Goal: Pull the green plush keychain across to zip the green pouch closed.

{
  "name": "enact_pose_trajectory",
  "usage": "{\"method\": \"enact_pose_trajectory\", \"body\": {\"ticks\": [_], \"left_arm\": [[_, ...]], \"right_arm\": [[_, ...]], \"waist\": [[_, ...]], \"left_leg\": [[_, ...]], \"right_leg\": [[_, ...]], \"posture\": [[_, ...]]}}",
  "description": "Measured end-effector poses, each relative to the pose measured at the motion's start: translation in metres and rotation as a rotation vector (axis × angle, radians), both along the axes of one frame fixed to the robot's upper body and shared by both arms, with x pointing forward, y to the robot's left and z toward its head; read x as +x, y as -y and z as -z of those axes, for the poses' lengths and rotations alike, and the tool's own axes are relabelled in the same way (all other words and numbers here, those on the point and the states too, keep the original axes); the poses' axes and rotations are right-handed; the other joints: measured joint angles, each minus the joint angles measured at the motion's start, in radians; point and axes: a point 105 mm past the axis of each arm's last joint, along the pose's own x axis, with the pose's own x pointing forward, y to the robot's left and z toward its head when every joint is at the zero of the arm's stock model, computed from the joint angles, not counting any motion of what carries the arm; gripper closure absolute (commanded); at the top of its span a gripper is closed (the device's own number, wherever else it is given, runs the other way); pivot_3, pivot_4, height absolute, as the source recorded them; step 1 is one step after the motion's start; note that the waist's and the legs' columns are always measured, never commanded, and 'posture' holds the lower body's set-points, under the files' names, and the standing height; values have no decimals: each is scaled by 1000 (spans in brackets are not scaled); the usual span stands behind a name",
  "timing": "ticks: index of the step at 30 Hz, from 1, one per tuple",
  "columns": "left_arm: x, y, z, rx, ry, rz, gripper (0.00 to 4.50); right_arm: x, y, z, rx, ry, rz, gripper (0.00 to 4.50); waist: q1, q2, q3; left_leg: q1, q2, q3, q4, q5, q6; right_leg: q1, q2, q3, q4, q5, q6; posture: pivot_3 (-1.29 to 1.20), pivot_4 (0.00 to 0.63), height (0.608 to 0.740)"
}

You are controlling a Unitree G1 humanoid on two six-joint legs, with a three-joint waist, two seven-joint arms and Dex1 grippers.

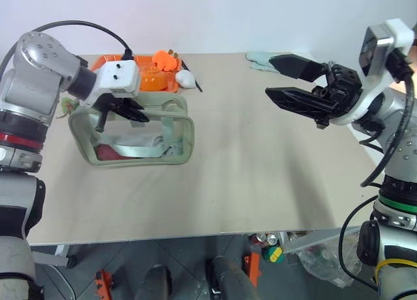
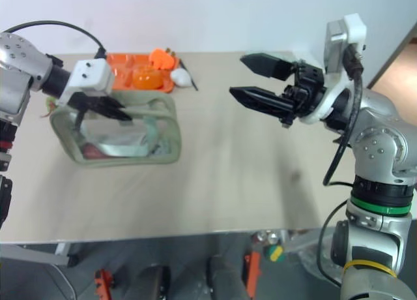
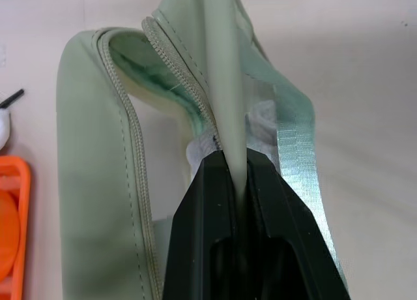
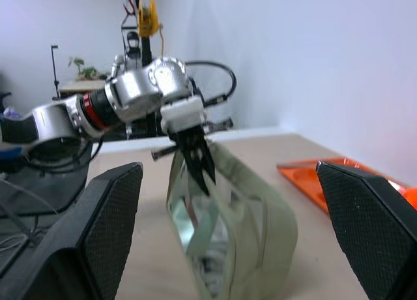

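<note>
At nine o'clock on the table, green pouch standing with zip partly undone, orange tray just behind it. Left gripper clamped tight on the pouch's green fabric edge. Over at three o'clock, right gripper raised well clear, jaws spread wide, holding nothing. Mint glove lying at one o'clock

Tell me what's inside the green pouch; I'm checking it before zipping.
Through the green pouch's clear window show something reddish and pale crumpled material. What they are cannot be told; the fabric walls and the left gripper hide the rest.
</note>
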Motion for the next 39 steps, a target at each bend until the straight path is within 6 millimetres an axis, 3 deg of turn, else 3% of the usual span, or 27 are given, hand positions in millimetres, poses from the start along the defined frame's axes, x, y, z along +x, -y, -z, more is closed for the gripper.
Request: {"method": "enact_pose_trajectory", "body": {"ticks": [3, 9, 16, 20, 26, 30, 31, 34, 38, 39], "left_arm": [[-6, 24, 1, -33, -11, 67, 4449], [-15, 48, -8, -103, -9, 110, 2457], [-16, 43, 11, -124, -86, 49, 87], [-25, 40, 4, -212, -144, 32, 31], [-52, 31, -68, -625, -295, 38, 31], [-60, -2, -94, -767, -247, -43, 31], [-59, -10, -93, -779, -235, -79, 31], [-55, -39, -65, -752, -253, -222, 31], [-55, -89, -8, -733, -322, -451, 31], [-56, -95, -4, -748, -322, -474, 31]], "right_arm": [[1, 0, 1, 0, -5, 8, 76], [4, -4, 9, -24, -23, 7, 76], [5, -5, 11, -36, -18, 15, 76], [7, -9, 14, -52, -28, 12, 76], [7, -10, 16, -56, -33, 9, 76], [7, -11, 18, -65, -41, 3, 76], [8, -12, 20, -70, -44, 1, 76], [10, -19, 32, -119, -70, -3, 76], [19, -37, 70, -275, -112, 24, 76], [20, -41, 75, -291, -117, 19, 76]], "waist": [[3, 0, 0], [-4, 0, 0], [-3, 1, 0], [-4, 1, 0], [-4, 1, 0], [-10, 1, 0], [-11, 1, 0], [-13, 2, 0], [-25, 2, 0], [-25, 1, 0]], "left_leg": [[-2, 0, 0, 2, 0, 0], [0, 0, 2, 2, 0, 1], [2, 1, 1, 2, 0, 2], [1, 1, 2, 2, 0, 2], [1, 1, 2, 2, 0, 3], [3, 2, 2, 1, 0, 3], [4, 2, 2, 1, 0, 3], [7, 2, 2, -1, 0, 3], [6, 3, 3, -2, 0, 3], [5, 3, 3, -1, 0, 3]], "right_leg": [[0, 0, 0, 0, 1, 1], [0, 1, 3, 0, 1, 2], [0, 4, 4, 1, 3, 0], [0, 4, 5, 1, 3, 0], [0, 4, 4, 0, 3, 0], [0, 5, 5, 1, 3, 0], [1, 5, 5, 1, 3, 0], [3, 5, 5, 1, 3, -1], [1, 5, 5, 1, 2, -3], [0, 5, 5, 1, 2, -3]], "posture": [[0, 150, 740], [0, 150, 740], [0, 150, 740], [0, 150, 740], [0, 150, 740], [0, 150, 740], [0, 150, 740], [0, 150, 740], [0, 150, 740], [0, 150, 740]]}}
